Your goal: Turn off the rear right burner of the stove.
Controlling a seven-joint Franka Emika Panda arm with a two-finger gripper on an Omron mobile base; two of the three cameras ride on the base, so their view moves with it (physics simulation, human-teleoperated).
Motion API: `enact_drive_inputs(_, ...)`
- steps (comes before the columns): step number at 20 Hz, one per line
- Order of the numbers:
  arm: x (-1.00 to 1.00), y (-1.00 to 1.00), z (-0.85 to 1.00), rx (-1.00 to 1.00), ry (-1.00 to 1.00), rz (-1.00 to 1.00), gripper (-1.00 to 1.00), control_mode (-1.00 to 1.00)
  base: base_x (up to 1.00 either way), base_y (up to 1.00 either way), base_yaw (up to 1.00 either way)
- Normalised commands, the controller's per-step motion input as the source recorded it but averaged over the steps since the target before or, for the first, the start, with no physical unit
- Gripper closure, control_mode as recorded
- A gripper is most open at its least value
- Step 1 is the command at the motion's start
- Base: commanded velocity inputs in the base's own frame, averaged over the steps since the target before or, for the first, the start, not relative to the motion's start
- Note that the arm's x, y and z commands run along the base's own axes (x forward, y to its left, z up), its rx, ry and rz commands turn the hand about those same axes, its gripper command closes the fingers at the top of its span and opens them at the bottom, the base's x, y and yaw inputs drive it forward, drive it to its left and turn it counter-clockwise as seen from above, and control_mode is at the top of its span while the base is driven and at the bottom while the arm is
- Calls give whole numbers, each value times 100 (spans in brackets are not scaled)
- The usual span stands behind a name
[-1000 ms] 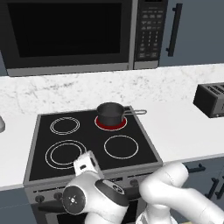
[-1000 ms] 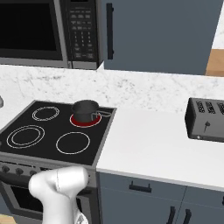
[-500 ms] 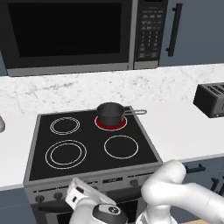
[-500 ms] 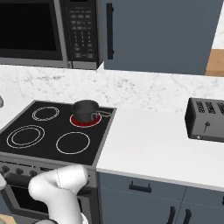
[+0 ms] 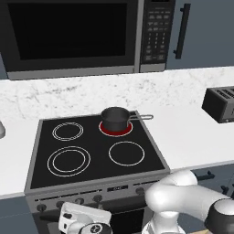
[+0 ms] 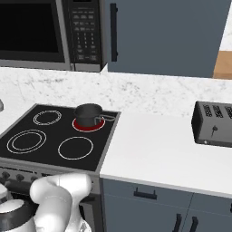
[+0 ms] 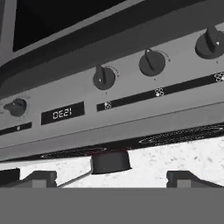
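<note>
Our end effector (image 7: 112,177) hangs spread apart facing the grey panel of dark round knobs (image 7: 152,62). The red-glowing rear right burner (image 5: 116,129) sits under the small dark saucepan (image 5: 115,118); we should identify its knob before closing.

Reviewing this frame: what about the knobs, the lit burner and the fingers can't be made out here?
- Rear right burner: mostly covered by the saucepan; only a red rim shows, left base view.
- Knobs: markings too small to tell which controls that burner, hand view.
- Fingers: cut off by the bottom edge, tips only; open, touching nothing.
</note>
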Motion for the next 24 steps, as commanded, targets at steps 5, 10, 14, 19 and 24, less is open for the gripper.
enact_drive_inputs(5,2,31,-30,-26,-21,0,-100,-100,0,0,0)
enact_drive_inputs(10,4,4,-37,-13,-11,3,-100,-100,0,0,0)
enact_drive_inputs(14,23,0,-36,-3,0,9,-100,-100,0,0,0)
enact_drive_inputs(19,31,-16,-30,0,-1,25,-100,-100,0,0,0)
enact_drive_inputs(24,19,-26,-23,1,-3,32,-100,-100,0,0,0)
